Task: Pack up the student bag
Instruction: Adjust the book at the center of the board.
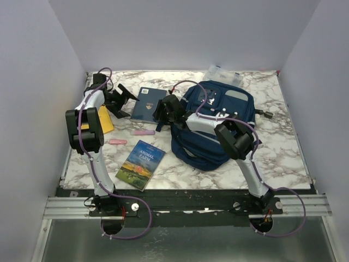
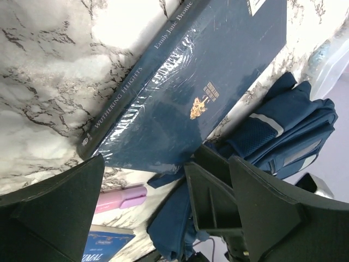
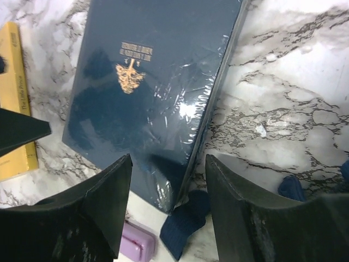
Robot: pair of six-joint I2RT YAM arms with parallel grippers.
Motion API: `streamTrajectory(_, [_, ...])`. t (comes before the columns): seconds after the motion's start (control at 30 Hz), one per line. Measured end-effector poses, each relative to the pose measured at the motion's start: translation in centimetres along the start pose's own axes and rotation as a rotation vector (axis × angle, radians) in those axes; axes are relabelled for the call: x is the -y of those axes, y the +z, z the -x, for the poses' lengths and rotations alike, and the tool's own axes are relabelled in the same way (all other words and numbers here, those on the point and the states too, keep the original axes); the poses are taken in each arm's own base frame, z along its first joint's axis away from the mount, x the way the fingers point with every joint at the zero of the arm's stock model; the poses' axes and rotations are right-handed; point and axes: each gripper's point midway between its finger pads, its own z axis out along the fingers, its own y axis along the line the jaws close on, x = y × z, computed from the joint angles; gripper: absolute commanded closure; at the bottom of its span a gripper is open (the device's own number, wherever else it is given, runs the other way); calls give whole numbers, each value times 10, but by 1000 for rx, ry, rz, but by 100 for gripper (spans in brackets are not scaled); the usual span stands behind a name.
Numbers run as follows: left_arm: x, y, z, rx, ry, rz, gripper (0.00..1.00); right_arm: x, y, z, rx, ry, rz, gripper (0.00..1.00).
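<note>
The bag (image 1: 199,147) is seen lying on the right half of the table (image 1: 283,147), reaching from near the back edge toward the front edge, with the right arm stretched across it. Just left of the bag, toward the back edge, a shrink-wrapped navy book (image 1: 148,103) lies flat. The right gripper (image 3: 169,164) is held over that book's near corner. Its jaws are parted, nothing is clasped between them, and the corner shows in the gap. The left gripper (image 2: 166,161) is poised at the book's left side, jaws spread wide and nothing in them. A yellow book (image 1: 105,121) lies near the left edge, partly hidden by the left arm. A pink marker (image 1: 144,132) lies just in front of the navy book, with another marker (image 1: 117,142) to its left. A paperback (image 1: 140,164) is set near the front edge. A clear box (image 1: 221,72) is placed at the back edge, behind the bag.
</note>
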Motion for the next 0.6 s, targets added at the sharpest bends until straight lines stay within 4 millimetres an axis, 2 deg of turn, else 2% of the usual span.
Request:
streamTrajectory(0.07, [0, -2, -1, 0, -4, -2, 2, 5, 6, -7, -8, 2, -7, 51])
streamTrajectory(0.13, [3, -7, -1, 6, -1, -6, 2, 6, 12, -9, -6, -5, -4, 63])
streamTrajectory(0.27, [19, -28, -3, 40, 40, -38, 2, 6, 14, -10, -7, -36, 3, 77])
streamTrajectory(0.4, [37, -56, -9, 85, 94, -77, 2, 10, 8, -10, -1, -81, 23, 77])
streamTrajectory(0.5, [47, -74, -16, 114, 126, -105, 2, 17, -6, -12, -18, -154, 17, 73])
streamTrajectory(0.6, [51, -97, -34, 143, 157, -138, 2, 25, -23, -15, -54, -237, -5, 68])
